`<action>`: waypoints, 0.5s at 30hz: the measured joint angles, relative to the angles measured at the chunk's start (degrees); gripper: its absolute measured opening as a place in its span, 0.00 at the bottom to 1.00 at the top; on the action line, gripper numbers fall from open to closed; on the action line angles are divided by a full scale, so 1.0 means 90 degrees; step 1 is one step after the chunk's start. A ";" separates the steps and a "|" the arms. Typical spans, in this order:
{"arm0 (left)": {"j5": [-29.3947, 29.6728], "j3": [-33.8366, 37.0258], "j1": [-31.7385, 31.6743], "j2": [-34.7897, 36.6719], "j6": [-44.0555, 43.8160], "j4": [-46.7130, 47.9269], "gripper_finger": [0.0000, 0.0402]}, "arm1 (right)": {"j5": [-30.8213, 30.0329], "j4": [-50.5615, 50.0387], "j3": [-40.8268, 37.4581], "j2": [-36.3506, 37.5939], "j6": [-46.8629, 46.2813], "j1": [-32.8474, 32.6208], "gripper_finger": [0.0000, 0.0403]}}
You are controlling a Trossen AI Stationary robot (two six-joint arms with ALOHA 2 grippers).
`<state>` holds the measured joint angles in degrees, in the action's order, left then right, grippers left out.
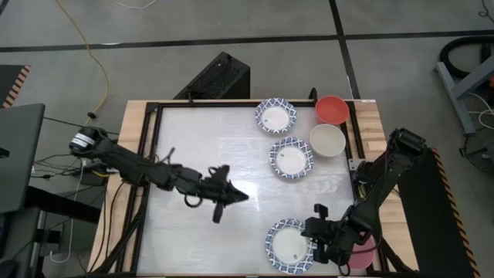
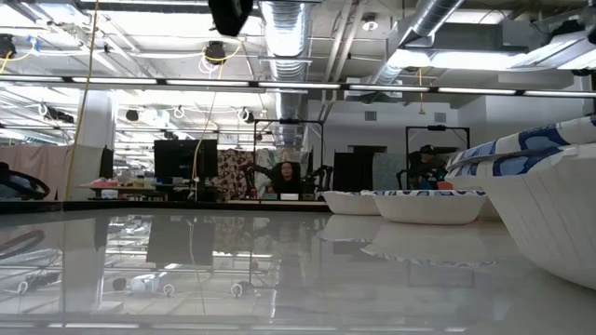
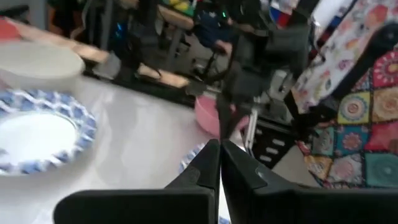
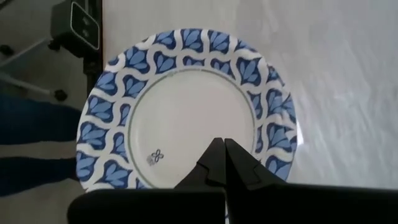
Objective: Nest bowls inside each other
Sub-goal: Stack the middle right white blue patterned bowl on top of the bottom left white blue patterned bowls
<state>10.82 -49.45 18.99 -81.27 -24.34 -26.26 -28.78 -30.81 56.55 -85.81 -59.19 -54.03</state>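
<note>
— Where are the bowls?
— Three blue-rimmed bowls (image 1: 292,159), a red bowl (image 1: 331,109), a cream bowl (image 1: 327,140), all empty. Pink bowl (image 1: 363,252) near right.
— The grippers?
— Left gripper (image 1: 222,193) and right gripper (image 1: 318,229) are pinched closed, holding nothing.

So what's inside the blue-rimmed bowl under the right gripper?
Nothing shows inside that blue-rimmed bowl: bare white base with a small printed mark. The shut right gripper hangs above it and covers a slice of the near rim.
</note>
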 joint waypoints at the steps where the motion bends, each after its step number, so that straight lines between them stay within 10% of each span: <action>1: -0.0006 0.0000 0.0043 -0.0151 -0.0095 -0.0040 0.00 | 0.0003 -0.0028 0.0000 -0.0001 -0.0032 0.0000 0.02; 15: -0.0610 -0.0904 0.0541 -0.1707 -0.0103 0.0136 0.00 | 0.0465 -0.0431 0.0000 -0.0006 -0.0122 -0.0040 0.02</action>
<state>5.32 -57.59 23.86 -96.64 -25.27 -25.04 -24.59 -34.69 56.55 -85.86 -60.29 -54.39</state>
